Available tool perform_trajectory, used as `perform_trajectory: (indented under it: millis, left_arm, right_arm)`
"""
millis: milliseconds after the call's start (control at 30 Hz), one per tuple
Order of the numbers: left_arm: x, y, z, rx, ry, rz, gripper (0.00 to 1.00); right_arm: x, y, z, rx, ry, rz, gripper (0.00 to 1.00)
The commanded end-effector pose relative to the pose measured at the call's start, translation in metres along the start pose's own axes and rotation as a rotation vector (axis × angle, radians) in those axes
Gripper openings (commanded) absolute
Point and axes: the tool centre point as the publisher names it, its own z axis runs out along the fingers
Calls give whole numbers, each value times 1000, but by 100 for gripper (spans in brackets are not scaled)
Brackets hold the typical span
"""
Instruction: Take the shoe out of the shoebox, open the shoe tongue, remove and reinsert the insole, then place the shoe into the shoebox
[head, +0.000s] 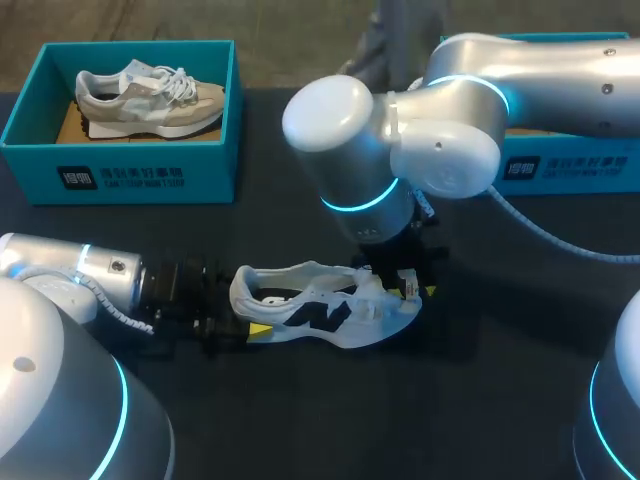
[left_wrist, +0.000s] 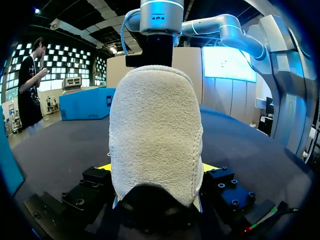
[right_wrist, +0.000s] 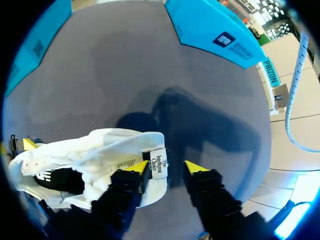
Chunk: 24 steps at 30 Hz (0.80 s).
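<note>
Shoe (head: 330, 315), white, sits on the table (head: 500, 400) with its heel clamped between the left gripper's (left_wrist: 157, 167) fingers. Right gripper (right_wrist: 167, 170) is spread open over the toe end; one finger sits against the tongue label (right_wrist: 158, 162), the other is clear. Shoebox (head: 120, 170) at far left holds a beige shoe (head: 150, 95). A second box (head: 570, 165) sits far right.

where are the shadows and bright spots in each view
Head view: the right arm gleams white, its ring glowing cyan. Right wrist view: a dark shadow lies on the table ahead of the right gripper. Left wrist view: the shoe is evenly lit.
</note>
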Motion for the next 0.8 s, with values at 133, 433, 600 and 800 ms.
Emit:
perform_trajectory:
  millis: [133,433,600,800]
  left_arm:
    - [3,5,2,-1,2,-1,0]
    - [3,5,2,-1,2,-1,0]
    - [3,5,2,-1,2,-1,0]
    - [3,5,2,-1,2,-1,0]
  right_arm:
    - [5,-7,-24,-60,-12,223,100]
    - [10,1,-53,-119,-20,177,100]
    - [17,8,-73,-158,-33,128,100]
    - [27,20,-93,-201,-18,45,100]
